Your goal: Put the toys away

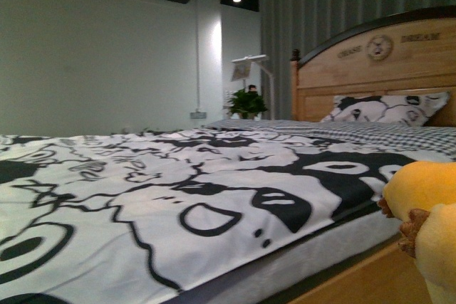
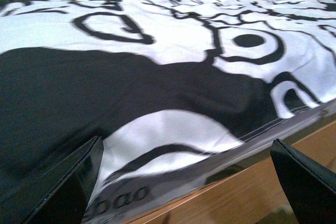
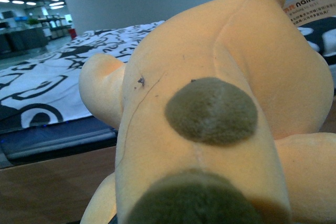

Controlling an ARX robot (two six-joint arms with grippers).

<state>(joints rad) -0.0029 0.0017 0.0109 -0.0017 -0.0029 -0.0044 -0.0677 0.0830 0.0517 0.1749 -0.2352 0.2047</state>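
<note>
Orange-yellow plush animal with dark brown patches (image 3: 252,40) fills right wrist view, beside wooden bed side rail (image 1: 370,279); right gripper unseen, grip cannot be told. Left gripper (image 2: 186,142) spread wide, empty, at black-and-white patterned bedspread (image 2: 173,35) edge.

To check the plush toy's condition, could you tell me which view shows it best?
The right wrist view: the plush toy fills the frame, brown patches clear. The front view catches only part at the right edge; the left wrist view shows none.
</note>
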